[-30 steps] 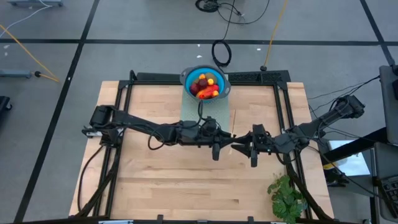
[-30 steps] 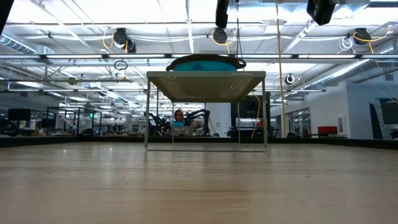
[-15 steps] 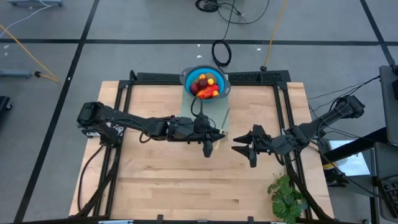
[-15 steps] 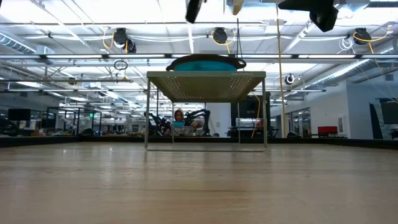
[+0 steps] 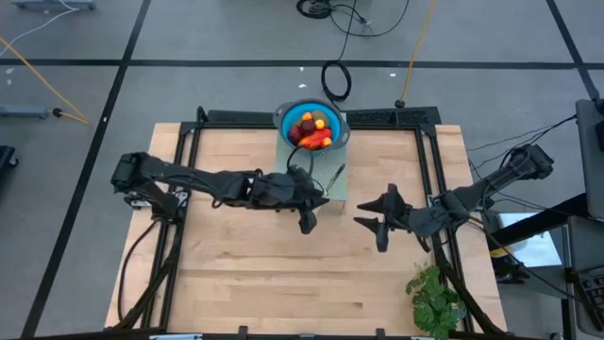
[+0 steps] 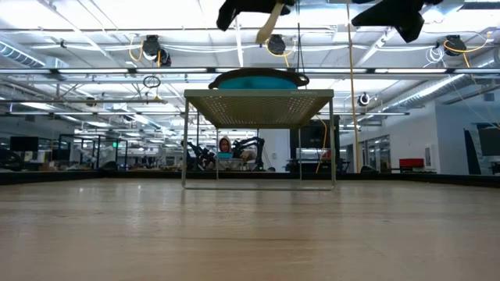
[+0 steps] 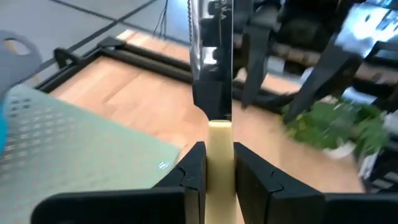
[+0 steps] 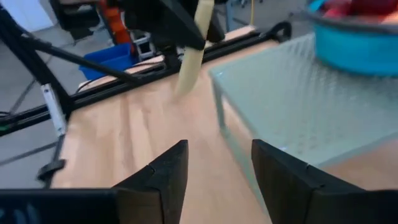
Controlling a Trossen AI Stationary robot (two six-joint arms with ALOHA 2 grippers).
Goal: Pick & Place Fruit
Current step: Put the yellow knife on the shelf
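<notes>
We log: left pincer (image 7: 217,171) clamped on knife (image 7: 219,134) handle, above counter (image 5: 255,274) beside rack (image 8: 292,99). Right pincer (image 8: 214,165) parted, holding nothing. Fruit (image 5: 312,130) in blue bowl (image 5: 283,115) on rack.

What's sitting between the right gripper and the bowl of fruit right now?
In the high view, bare tabletop, the corner of the green perforated stand and the knife in the left gripper separate the empty, open right gripper from the blue bowl of fruit.
</notes>
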